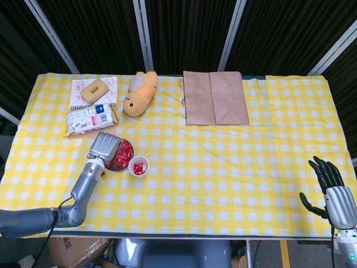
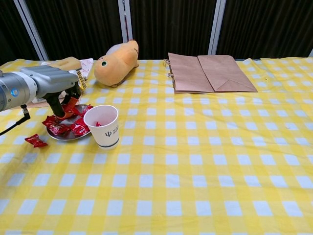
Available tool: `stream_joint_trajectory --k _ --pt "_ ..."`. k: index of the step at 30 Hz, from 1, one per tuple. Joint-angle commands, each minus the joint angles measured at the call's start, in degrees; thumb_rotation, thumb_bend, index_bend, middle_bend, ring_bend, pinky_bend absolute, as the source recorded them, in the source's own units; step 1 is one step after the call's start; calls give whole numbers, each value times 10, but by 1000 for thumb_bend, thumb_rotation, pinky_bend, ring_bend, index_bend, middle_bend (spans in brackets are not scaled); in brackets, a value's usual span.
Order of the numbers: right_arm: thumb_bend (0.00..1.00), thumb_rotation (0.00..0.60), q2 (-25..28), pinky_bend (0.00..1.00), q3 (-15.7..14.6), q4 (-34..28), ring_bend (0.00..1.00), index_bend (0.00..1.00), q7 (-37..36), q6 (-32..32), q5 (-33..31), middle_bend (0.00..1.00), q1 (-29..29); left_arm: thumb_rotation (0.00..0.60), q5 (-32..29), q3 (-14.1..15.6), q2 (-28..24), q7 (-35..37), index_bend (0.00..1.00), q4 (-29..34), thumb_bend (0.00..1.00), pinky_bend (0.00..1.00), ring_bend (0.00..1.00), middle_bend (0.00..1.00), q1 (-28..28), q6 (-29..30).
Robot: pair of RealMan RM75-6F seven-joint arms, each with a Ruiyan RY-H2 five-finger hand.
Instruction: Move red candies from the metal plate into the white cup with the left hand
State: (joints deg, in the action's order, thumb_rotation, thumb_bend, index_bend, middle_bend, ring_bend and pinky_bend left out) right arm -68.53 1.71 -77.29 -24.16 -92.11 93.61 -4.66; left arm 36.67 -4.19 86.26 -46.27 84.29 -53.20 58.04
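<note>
Well, left hand (image 2: pixel 61 95): raised just above the metal plate, fingers pointing down and pinching a red candy (image 2: pixel 69 104) clear of the pile.
Metal plate (image 2: pixel 62 136): on the checked cloth, red candies (image 2: pixel 73 126) heaped in it, directly under the hand.
White cup (image 2: pixel 104 126): upright, touching the plate's right edge, red candy inside.
Stray candy (image 2: pixel 35 140): on the cloth left of the plate.
Right hand (image 1: pixel 330 188): well apart above the table's near right corner, fingers spread, holding nothing.
</note>
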Motion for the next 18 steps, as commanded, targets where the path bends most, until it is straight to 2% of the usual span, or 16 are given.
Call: stream_joint_trajectory --k 1,9,18 --pt "424 600 0 0 0 0 0 0 0 0 0 0 0 600 11 -9 -22 3 634 29 377 927 969 632 1 12" --pt "424 600 0 0 -1 -1 0 0 2 0 2 0 -1 600 44 -21 -65 13 632 98 377 927 969 632 4 31" --pt "424 600 -1 0 1 0 0 0 1 2 -2 0 -1 600 74 -18 -71 7 625 153 377 927 969 629 -2 35"
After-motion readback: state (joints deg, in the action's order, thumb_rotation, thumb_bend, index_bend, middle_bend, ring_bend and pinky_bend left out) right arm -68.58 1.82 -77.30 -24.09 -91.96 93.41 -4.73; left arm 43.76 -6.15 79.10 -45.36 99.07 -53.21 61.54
